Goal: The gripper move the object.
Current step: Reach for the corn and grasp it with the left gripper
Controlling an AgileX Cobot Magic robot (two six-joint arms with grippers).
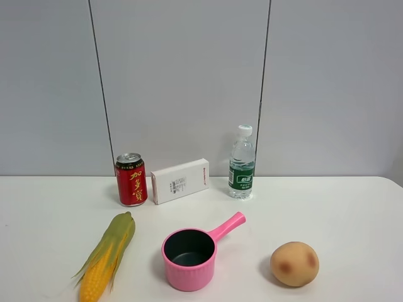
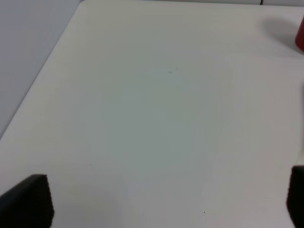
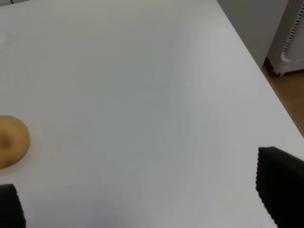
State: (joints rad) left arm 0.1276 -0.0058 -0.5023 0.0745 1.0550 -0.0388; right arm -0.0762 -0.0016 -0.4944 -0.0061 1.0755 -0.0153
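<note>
The corn cob [image 1: 108,257] lies on the white table [image 1: 352,207] at the front left, yellow kernels toward the front edge, green husk toward the back. No arm shows in the exterior high view. In the left wrist view my left gripper [image 2: 166,202] is open, with one black fingertip [image 2: 28,199] at each lower corner, over bare table; the corn is out of that view. In the right wrist view my right gripper [image 3: 142,199] is open, its fingertips [image 3: 280,185] wide apart and empty.
A pink pot [image 1: 190,257] with a handle stands right of the corn. A tan potato [image 1: 295,263] lies front right and shows in the right wrist view [image 3: 12,141]. A red can [image 1: 131,179], white box [image 1: 180,180] and water bottle [image 1: 242,163] stand along the back.
</note>
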